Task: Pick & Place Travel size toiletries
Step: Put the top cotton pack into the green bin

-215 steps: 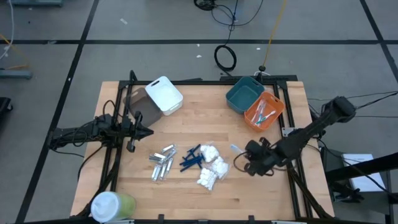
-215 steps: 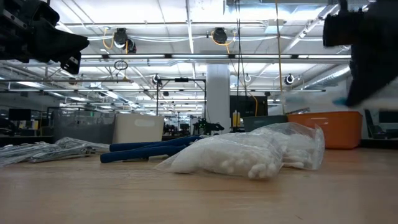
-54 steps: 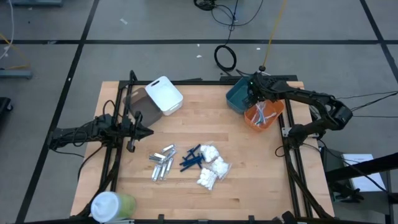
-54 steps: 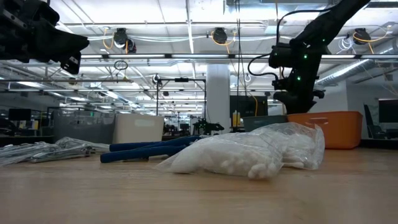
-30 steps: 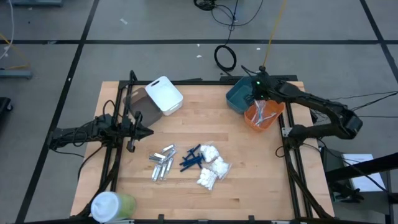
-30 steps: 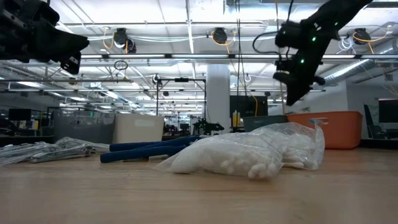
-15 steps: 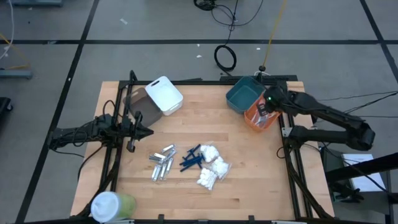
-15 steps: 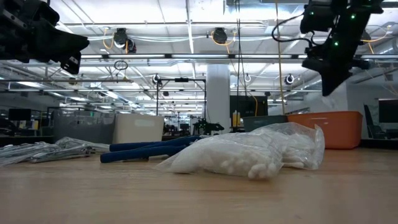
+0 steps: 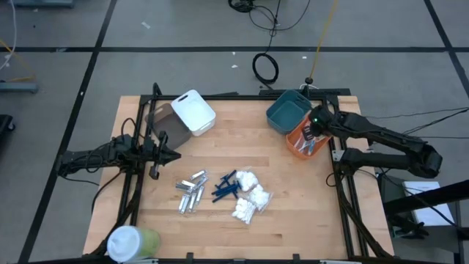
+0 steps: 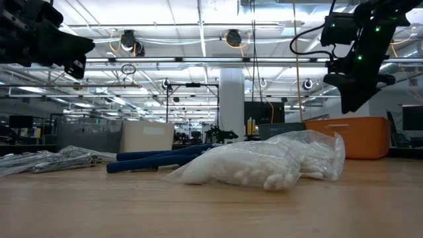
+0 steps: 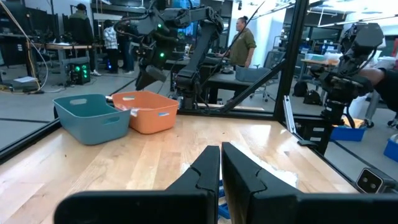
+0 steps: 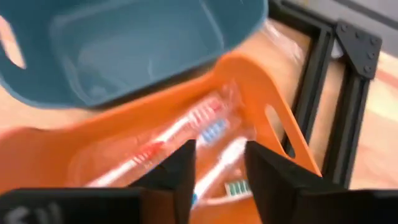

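On the wood table lie the travel size toiletries: silver tubes [image 9: 190,192], dark blue sticks [image 9: 226,187] and white crinkly packets [image 9: 249,199], grouped near the middle. Thin clear sticks [image 12: 214,134] lie inside the orange bin [image 9: 299,144] at the far right. My right gripper [image 9: 312,132] hangs just over that bin; its fingers [image 12: 180,171] are open and nothing sits between them. My left gripper [image 9: 176,155] is shut and empty above the table's left side, clear of the items.
A teal bin [image 9: 286,110] stands against the orange bin's far side. A white bin [image 9: 194,111] sits at the far left, with a clear one beside it. A white-lidded green cup [image 9: 132,242] stands at the near left corner. The black frame [image 12: 348,74] runs along the table's right edge.
My right gripper has moved from above the table's middle right, near the items, toward the table's far right side. It now hangs over the orange bin. The items on the table have not moved.
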Available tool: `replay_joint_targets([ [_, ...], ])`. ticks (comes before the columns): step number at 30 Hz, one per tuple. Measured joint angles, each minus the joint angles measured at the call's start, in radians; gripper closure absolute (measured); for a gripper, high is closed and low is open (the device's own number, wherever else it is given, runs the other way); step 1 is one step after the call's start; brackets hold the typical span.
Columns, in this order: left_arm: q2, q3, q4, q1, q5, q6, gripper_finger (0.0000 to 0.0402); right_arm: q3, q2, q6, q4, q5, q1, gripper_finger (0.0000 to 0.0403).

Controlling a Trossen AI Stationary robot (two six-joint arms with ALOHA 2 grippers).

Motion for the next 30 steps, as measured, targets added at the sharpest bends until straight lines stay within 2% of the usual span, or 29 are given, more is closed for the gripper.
replay_joint_targets([
  [3, 0.0, 0.0, 0.0, 0.0, 0.0, 0.0, 0.0387, 0.0, 0.0, -0.05, 0.087, -0.034, 0.0, 0.0235],
  [6, 0.0, 0.0, 0.0, 0.0, 0.0, 0.0, 0.0387, 0.0, -0.001, -0.113, 0.237, -0.175, 0.002, 0.0214],
  [9, 0.0, 0.0, 0.0, 0.0, 0.0, 0.0, 0.0387, 0.0, -0.001, -0.158, 0.398, -0.326, 0.04, 0.021],
  [12, 0.0, 0.0, 0.0, 0.0, 0.0, 0.0, 0.0387, 0.0, 0.006, -0.184, 0.534, -0.396, 0.137, 0.0215],
  [17, 0.0, 0.0, 0.0, 0.0, 0.0, 0.0, 0.0387, 0.001, 0.068, -0.221, 0.713, -0.354, 0.387, 0.0221],
  [22, 0.0, 0.0, 0.0, 0.0, 0.0, 0.0, 0.0387, 0.054, 0.232, -0.234, 0.724, -0.233, 0.605, 0.0222],
  [28, 0.0, 0.0, 0.0, 0.0, 0.0, 0.0, 0.0387, 0.164, 0.494, -0.327, 0.725, -0.211, 0.744, 0.0222],
  [30, 0.0, 0.0, 0.0, 0.0, 0.0, 0.0, 0.0387, 0.204, 0.575, -0.357, 0.725, -0.24, 0.76, 0.0222],
])
